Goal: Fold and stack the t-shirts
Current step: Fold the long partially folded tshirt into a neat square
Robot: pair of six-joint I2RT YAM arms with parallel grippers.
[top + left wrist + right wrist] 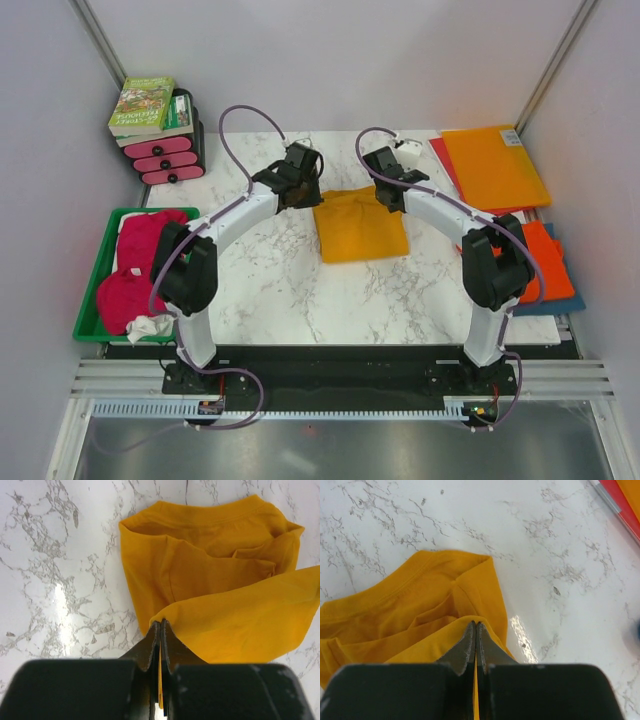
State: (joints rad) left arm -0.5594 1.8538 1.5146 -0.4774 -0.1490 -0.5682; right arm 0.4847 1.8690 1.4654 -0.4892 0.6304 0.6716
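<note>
The golden-orange t-shirt [360, 230] lies partly folded toward the far middle of the marble bench [300, 290]. Bare marble runs from its near hem to the bench's near edge, and some shows on each flank before the arms' elbows. At the left edge a green tray [95, 250] holds the magenta-pink t-shirts [140, 265]. A stack of books [148, 105] sits on pink drawers [165, 158] in the far left corner. In the far right corner a stiff orange sheet [495, 165] lies over a red sheet [445, 158]. Nearer along the right edge, a red-orange t-shirt [555, 265] rests on a blue t-shirt [560, 303], both partly hidden behind the right arm. Pale walls close in on three sides.

Each arm bows outward from its base, elbow high, wrist turned down and inward. The left claw [300, 188] is over the shirt's far left corner, the right claw [386, 190] over its far right corner.

From above, the wrists hide both grips. The left wrist camera shows its fingers [150, 645] pinched tight on a lifted flap of the golden cloth, which rises off the bench and spreads rightward over the crumpled layers beneath. The right wrist camera shows the same pinch, a thin line of orange cloth caught between the closed fingers [467, 647]. Past the cloth it shows open marble, and a sliver of the red sheet in the corner.
</note>
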